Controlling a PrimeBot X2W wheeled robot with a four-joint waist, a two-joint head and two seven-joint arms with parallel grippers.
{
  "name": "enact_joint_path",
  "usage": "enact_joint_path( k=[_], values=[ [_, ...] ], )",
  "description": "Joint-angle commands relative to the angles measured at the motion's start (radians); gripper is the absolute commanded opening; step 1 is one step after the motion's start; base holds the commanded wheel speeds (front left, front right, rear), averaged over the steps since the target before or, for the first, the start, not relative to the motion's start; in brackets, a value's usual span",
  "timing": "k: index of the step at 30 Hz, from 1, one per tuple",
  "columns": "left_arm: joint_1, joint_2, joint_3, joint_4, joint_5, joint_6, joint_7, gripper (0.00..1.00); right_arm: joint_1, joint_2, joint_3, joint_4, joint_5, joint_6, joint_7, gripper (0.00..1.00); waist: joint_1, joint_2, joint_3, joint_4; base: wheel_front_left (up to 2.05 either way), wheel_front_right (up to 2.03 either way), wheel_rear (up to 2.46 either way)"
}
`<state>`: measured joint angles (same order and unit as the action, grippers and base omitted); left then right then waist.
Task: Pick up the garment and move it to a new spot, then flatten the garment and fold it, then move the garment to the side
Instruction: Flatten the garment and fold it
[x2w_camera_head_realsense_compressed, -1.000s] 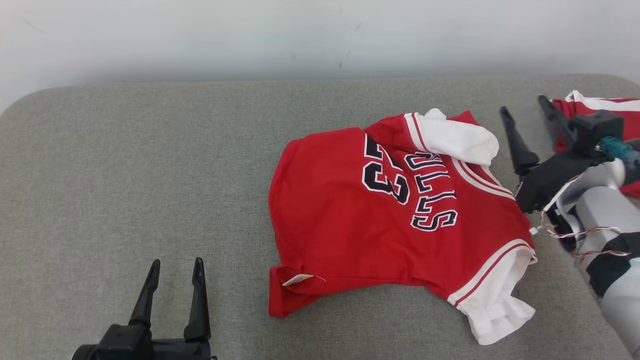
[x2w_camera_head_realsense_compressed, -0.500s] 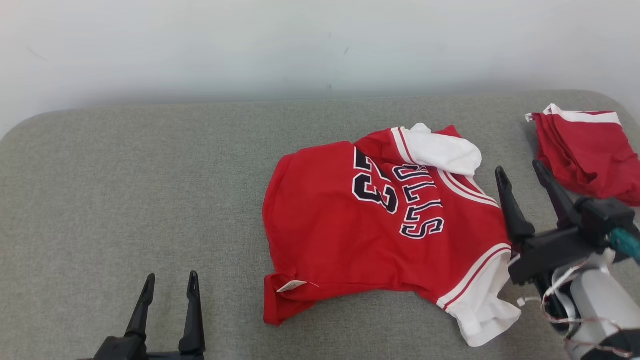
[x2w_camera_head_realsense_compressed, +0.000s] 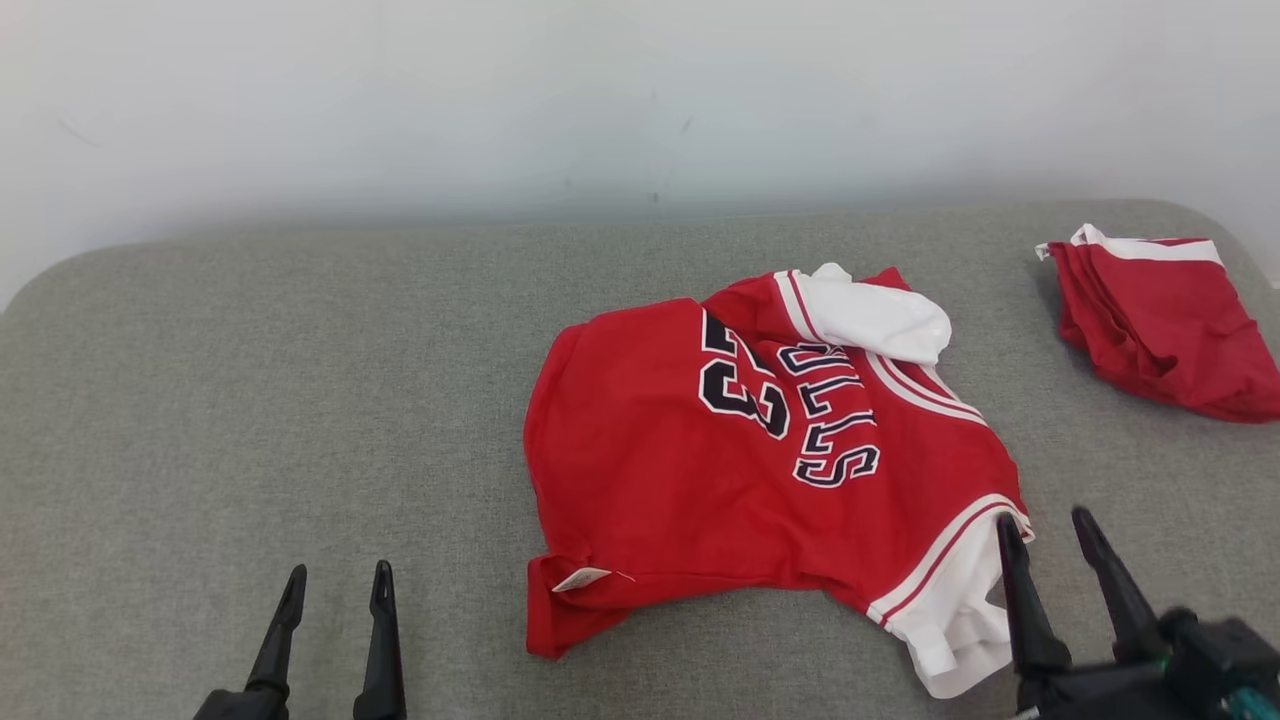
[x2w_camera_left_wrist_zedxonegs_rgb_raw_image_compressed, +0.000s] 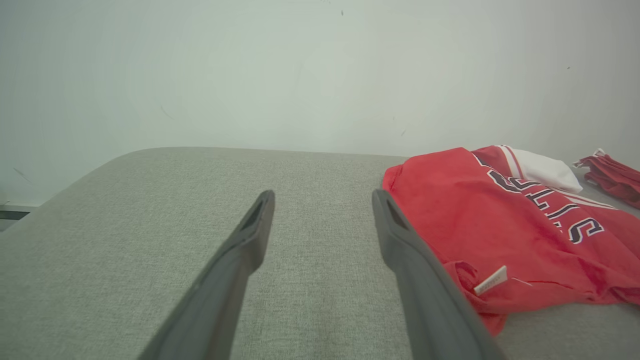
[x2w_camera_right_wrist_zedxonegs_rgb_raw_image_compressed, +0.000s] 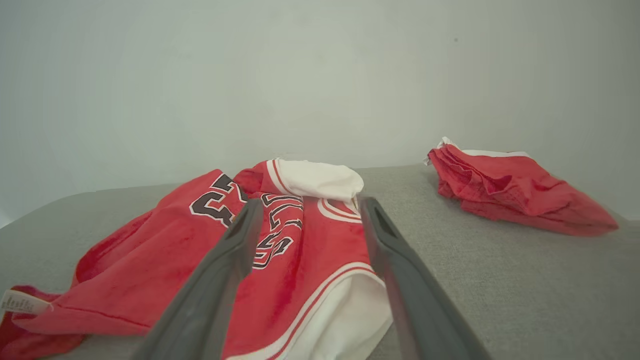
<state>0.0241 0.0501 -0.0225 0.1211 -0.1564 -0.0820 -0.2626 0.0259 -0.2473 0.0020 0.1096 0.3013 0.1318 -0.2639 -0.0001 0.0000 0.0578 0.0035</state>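
Jersey (x2w_camera_head_realsense_compressed: 760, 470) lies rumpled on the surface (x2w_camera_head_realsense_compressed: 250, 400), right of centre, far sleeve flopped over, not yet flat. My right jaws gape wide and empty at its near white sleeve, likely lined up to grab it. Left jaws are wide, empty, apart from the hem. Spare red garment (x2w_camera_head_realsense_compressed: 1150, 320) sits far right.

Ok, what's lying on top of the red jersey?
A white sleeve is folded over the far edge of the jersey. The fabric and part of the black lettering beneath it are covered.
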Motion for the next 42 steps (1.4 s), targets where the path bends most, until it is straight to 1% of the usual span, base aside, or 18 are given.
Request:
enact_joint_path(
  k=[1,4,8,11,14,18,20,25,30,33,34,35,36,39,42],
  values=[
    [0.011,0.000,0.000,-0.004,0.007,0.001,-0.003,1.00,0.032,0.022,-0.016,-0.003,-0.004,-0.003,0.000,1.00,0.0001,0.0000,-0.001,0.003,0.00,0.00,0.00],
    [0.012,0.000,0.001,-0.006,0.005,0.000,-0.003,1.00,0.081,0.047,-0.037,0.012,-0.014,-0.003,0.000,1.00,0.0001,0.0000,0.000,0.005,0.00,0.00,0.00],
    [0.014,0.000,0.000,-0.010,0.003,0.004,-0.003,1.00,0.088,0.050,-0.042,0.030,-0.024,-0.003,0.000,1.00,0.0001,0.0000,0.007,0.004,0.00,0.00,0.00],
    [0.012,0.000,-0.007,-0.014,0.002,0.010,-0.003,1.00,0.059,0.033,-0.055,0.061,-0.017,-0.003,0.000,1.00,0.0001,0.0000,0.013,0.004,0.00,0.00,0.00],
    [0.000,0.000,-0.012,-0.013,0.002,0.011,-0.003,1.00,0.025,0.014,-0.059,0.121,-0.012,-0.003,0.006,1.00,0.0001,0.0000,0.022,0.008,0.00,0.00,0.00],
    [-0.008,0.000,-0.019,-0.017,-0.001,0.017,-0.003,1.00,-0.033,-0.017,-0.052,0.233,-0.007,-0.003,0.019,1.00,0.0001,0.0000,0.035,0.014,0.00,0.00,0.00],
    [-0.008,0.000,-0.018,-0.018,-0.002,0.018,-0.003,1.00,-0.070,-0.015,-0.047,0.296,-0.007,-0.003,0.020,1.00,0.0001,0.0000,0.043,0.013,0.00,0.00,0.00],
    [-0.020,0.000,-0.020,-0.016,0.004,0.018,-0.003,1.00,-0.177,-0.034,-0.040,0.469,-0.006,-0.003,0.015,1.00,0.0001,0.0000,0.056,0.020,0.00,0.00,0.00],
    [-0.026,0.000,-0.015,-0.015,0.009,0.014,-0.003,1.00,-0.281,-0.042,-0.021,0.613,0.003,-0.003,0.007,1.00,0.0001,0.0000,0.063,0.026,0.00,0.00,0.00],
    [-0.027,0.000,-0.015,-0.014,0.010,0.014,-0.003,1.00,-0.335,-0.042,0.007,0.698,0.011,-0.003,0.008,1.00,0.0001,0.0000,0.066,0.031,0.00,0.00,0.00],
    [-0.029,0.000,-0.014,-0.013,0.009,0.014,-0.003,1.00,-0.351,-0.042,0.016,0.722,0.016,-0.003,0.009,0.79,0.0001,0.0000,0.068,0.033,0.00,0.00,0.00],
    [-0.029,0.000,-0.013,-0.012,0.009,0.014,-0.003,1.00,-0.365,-0.042,0.025,0.750,0.022,-0.003,0.010,0.27,0.0001,0.0000,0.068,0.034,0.00,0.00,0.00],
    [-0.030,0.000,-0.015,-0.012,0.009,0.014,-0.003,1.00,-0.378,-0.043,0.031,0.777,0.033,-0.003,0.011,0.00,0.0001,0.0000,0.069,0.036,0.00,0.00,0.00],
    [-0.033,0.000,-0.016,-0.010,0.004,0.018,-0.003,1.00,-0.407,-0.055,0.045,0.809,0.053,-0.003,0.005,0.00,0.0001,0.0000,0.069,0.045,0.00,0.00,0.00],
    [-0.028,0.000,-0.012,-0.013,0.000,0.018,-0.003,1.00,-0.422,-0.094,0.029,0.764,0.057,-0.003,-0.001,0.00,0.0001,0.0000,0.069,0.048,0.00,0.00,0.00]
  ],
)
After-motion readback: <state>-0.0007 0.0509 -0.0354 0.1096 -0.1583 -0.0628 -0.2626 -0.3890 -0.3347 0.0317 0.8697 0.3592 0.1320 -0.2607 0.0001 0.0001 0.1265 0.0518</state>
